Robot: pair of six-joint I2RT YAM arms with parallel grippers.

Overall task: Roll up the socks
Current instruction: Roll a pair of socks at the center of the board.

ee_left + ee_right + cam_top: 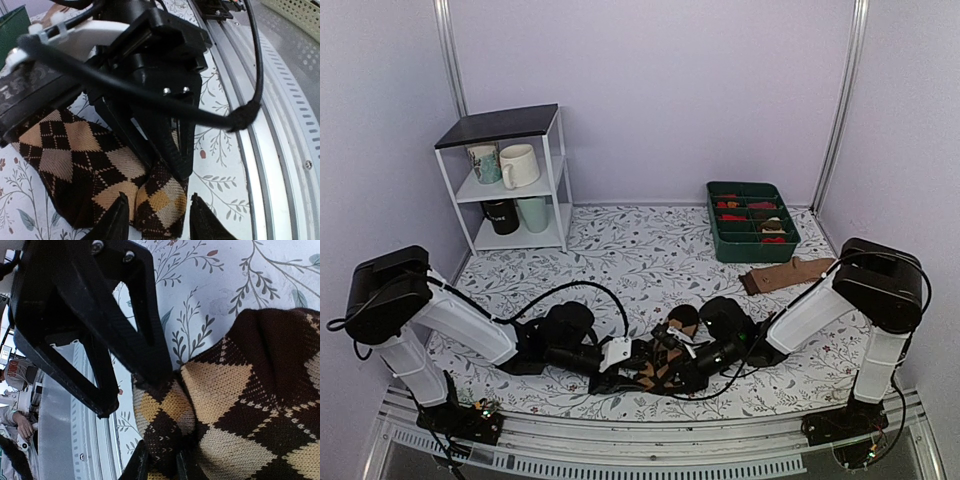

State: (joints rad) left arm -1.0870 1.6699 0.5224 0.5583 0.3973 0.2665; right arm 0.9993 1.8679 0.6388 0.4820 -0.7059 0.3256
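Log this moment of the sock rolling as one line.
task: roll socks | left gripper: open, astride end of socks | right gripper: shut on socks | socks: on table, between arms

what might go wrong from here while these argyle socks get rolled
The left gripper stands open around the end of the dark brown argyle knit socks, so only the right gripper pinches them; the fold may slip loose. Both grippers crowd together, so fingers might collide.
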